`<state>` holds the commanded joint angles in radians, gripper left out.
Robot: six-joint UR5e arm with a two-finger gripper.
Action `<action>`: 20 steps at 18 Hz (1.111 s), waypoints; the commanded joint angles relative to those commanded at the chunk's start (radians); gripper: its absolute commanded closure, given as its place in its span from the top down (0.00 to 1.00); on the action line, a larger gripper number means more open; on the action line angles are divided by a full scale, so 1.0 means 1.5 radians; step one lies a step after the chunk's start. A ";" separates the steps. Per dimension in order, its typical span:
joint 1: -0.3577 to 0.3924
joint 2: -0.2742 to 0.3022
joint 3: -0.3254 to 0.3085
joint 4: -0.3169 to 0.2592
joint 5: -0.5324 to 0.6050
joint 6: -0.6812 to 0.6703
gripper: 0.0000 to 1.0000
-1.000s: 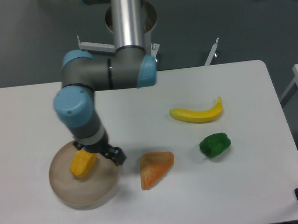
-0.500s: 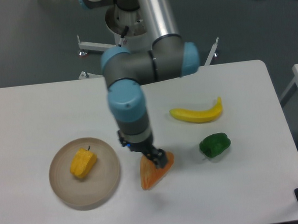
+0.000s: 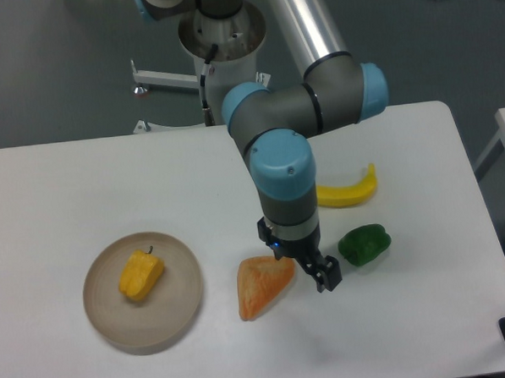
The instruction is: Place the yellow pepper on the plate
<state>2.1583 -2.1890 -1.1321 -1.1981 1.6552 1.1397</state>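
The yellow pepper point(image 3: 141, 275) lies on the round beige plate point(image 3: 178, 307) at the front left of the table, its thin dark stem pointing up. My gripper point(image 3: 323, 277) is far to the right of the plate, well above the table between the orange wedge and the green pepper. It holds nothing. The black fingers are seen end-on, so the gap between them does not show.
An orange-peach triangular wedge point(image 3: 263, 285) lies just left of the gripper. A green pepper point(image 3: 364, 244) lies just right of it. A yellow banana point(image 3: 350, 192) lies behind, partly hidden by the arm point(image 3: 282, 179). The table's right edge point(image 3: 483, 228) is well away.
The arm has swung right, from over the plate, past the orange wedge, to beside the green pepper. The yellow pepper has stayed on the plate.
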 joint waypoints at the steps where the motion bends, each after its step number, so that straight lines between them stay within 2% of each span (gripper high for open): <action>1: 0.000 0.000 0.000 0.002 0.000 0.000 1.00; 9: 0.001 -0.006 -0.008 0.024 0.001 0.000 1.00; 20: 0.000 -0.010 -0.009 0.025 0.001 -0.002 1.00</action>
<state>2.1583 -2.2043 -1.1459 -1.1612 1.6567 1.1367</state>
